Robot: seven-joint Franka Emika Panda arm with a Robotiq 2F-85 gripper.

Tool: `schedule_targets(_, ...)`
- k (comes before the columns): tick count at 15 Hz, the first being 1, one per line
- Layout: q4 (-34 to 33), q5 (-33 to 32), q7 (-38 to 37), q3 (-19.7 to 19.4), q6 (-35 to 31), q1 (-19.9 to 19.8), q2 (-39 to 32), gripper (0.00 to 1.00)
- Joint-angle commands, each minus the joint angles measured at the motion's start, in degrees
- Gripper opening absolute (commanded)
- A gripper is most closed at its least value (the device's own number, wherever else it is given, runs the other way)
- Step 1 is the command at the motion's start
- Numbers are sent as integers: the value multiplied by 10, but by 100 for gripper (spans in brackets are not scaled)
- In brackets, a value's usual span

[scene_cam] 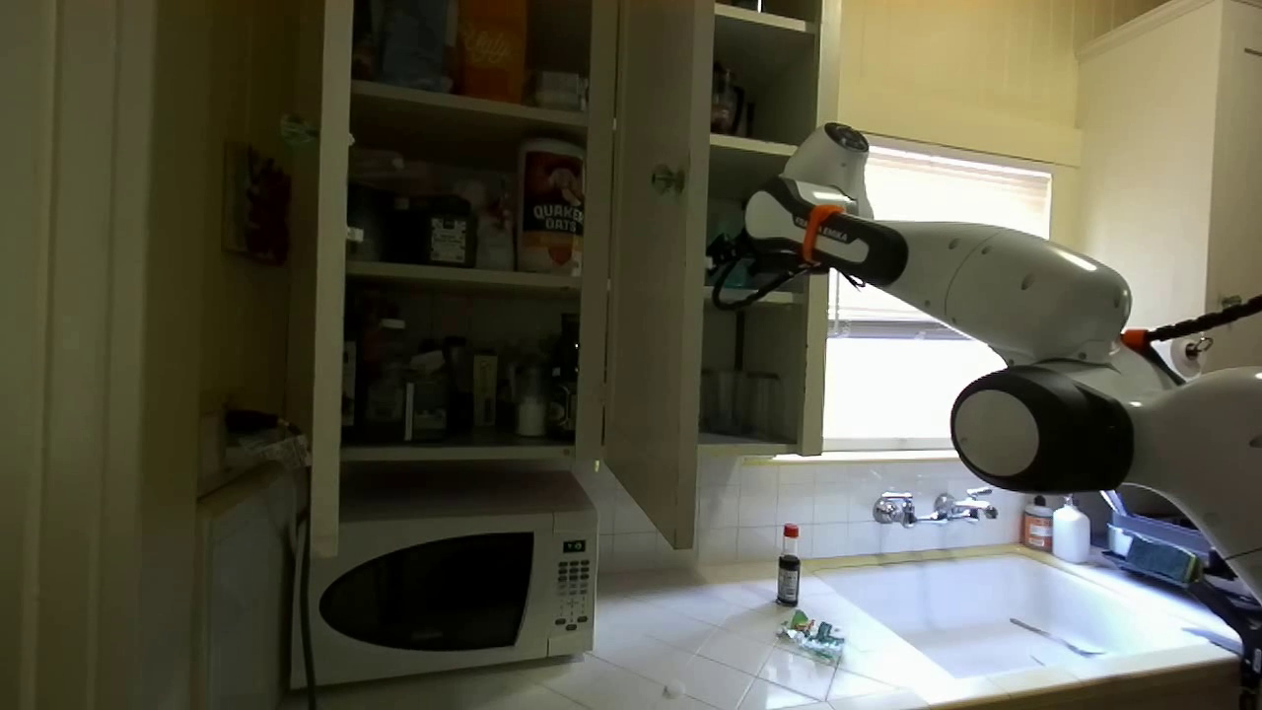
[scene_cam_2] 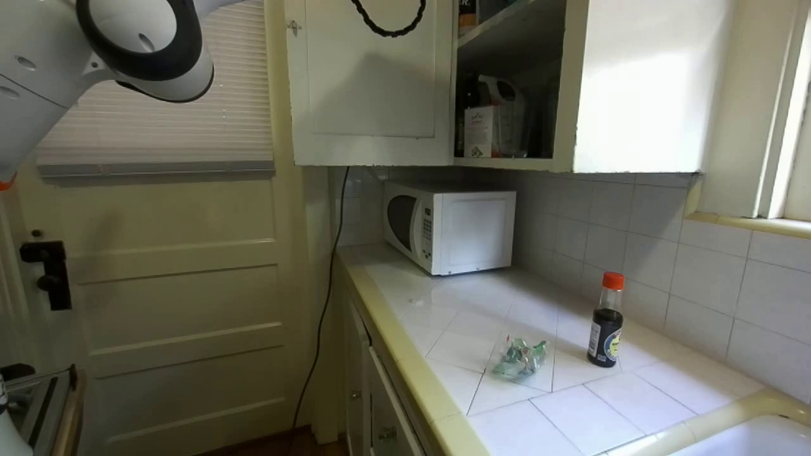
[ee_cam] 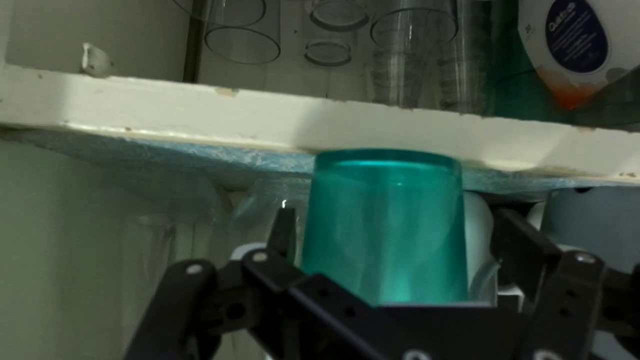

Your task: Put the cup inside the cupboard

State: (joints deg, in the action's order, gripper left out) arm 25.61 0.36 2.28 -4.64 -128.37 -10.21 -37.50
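The teal cup [ee_cam: 385, 225] fills the middle of the wrist view, which looks upside down. It stands upright at the front edge of a blue-lined shelf of the white cupboard [scene_cam: 810, 394]. My gripper [ee_cam: 397, 220] has one black finger on each side of the cup. A gap shows between each finger and the cup, so the jaws are open around it and not closed on it. In an exterior view the cup [scene_cam: 732, 274] shows only as a bit of teal behind the dark gripper. The cupboard side [scene_cam_2: 640, 82] also shows in an exterior view, where the gripper is out of view.
An open cupboard door [scene_cam: 646, 325] stands beside the arm. Clear glasses [ee_cam: 245, 45] stand on the lower shelf; mugs and glassware crowd behind the cup. Below are the white microwave [scene_cam: 562, 513], a red-capped bottle [scene_cam: 788, 577], a crumpled wrapper [scene_cam: 813, 636] and the sink [scene_cam: 946, 621].
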Motion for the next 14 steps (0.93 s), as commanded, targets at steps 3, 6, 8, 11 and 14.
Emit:
schedule_targets(3, 7, -30, -49, -21, -3, 9, 9, 100)
schedule_targets(6, 8, -33, -62, -25, -2, 9, 8, 72)
schedule_targets(8, 7, -32, -61, -23, -6, 10, 7, 68)
schedule_targets(11, 6, -33, -56, -23, -9, 11, 6, 53)
schedule_targets(14, 7, -31, -46, -20, -13, 11, 4, 53)
